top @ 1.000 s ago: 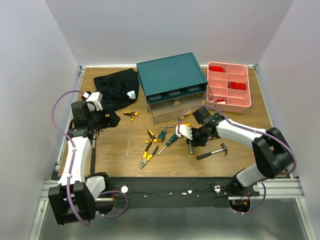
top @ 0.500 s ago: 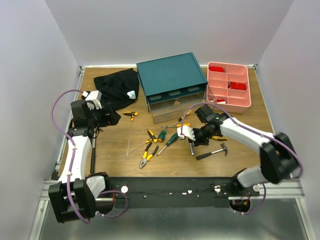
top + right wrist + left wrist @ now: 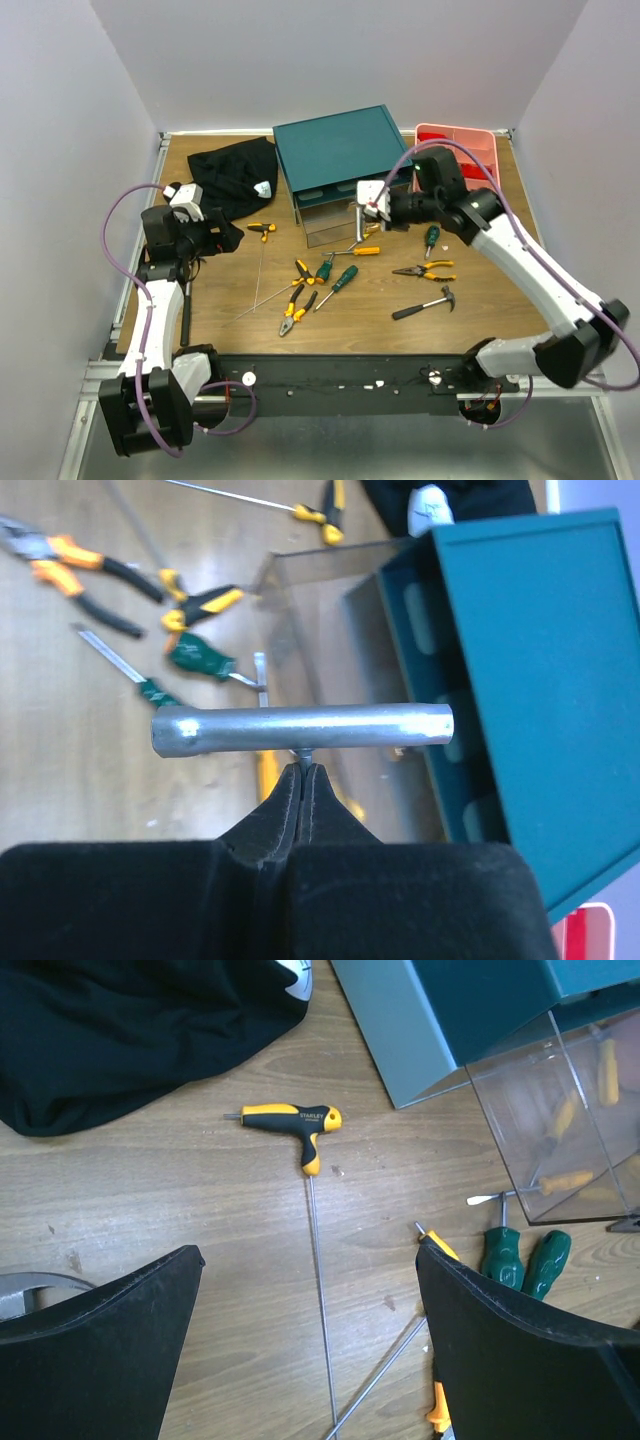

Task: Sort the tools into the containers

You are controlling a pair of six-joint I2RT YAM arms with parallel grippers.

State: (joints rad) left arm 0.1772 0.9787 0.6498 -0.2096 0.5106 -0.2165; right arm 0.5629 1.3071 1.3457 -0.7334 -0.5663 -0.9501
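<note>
My right gripper (image 3: 372, 205) (image 3: 302, 768) is shut on the thin stem of a silver tube-shaped metal tool (image 3: 300, 728). It holds the tool in the air over the clear open drawer (image 3: 330, 228) of the teal cabinet (image 3: 343, 150). My left gripper (image 3: 205, 236) (image 3: 310, 1252) is open and empty above the shaft of a yellow-and-black T-handle key (image 3: 295, 1120). Pliers (image 3: 297, 308), green screwdrivers (image 3: 343, 279), a hammer (image 3: 425, 303) and thin rods (image 3: 258, 290) lie on the table. The pink tray (image 3: 480, 212) stands at the right of the cabinet.
A black cloth (image 3: 235, 175) lies at the back left, beside the cabinet. More pliers (image 3: 424, 269), a green screwdriver (image 3: 431, 236) and a yellow screwdriver (image 3: 365, 250) lie under my right arm. Red items sit in the pink tray's compartments.
My right gripper has risen from the table's middle with the silver tool and moved back to the cabinet's open drawer, uncovering pliers and a green screwdriver. The left arm has barely moved.
</note>
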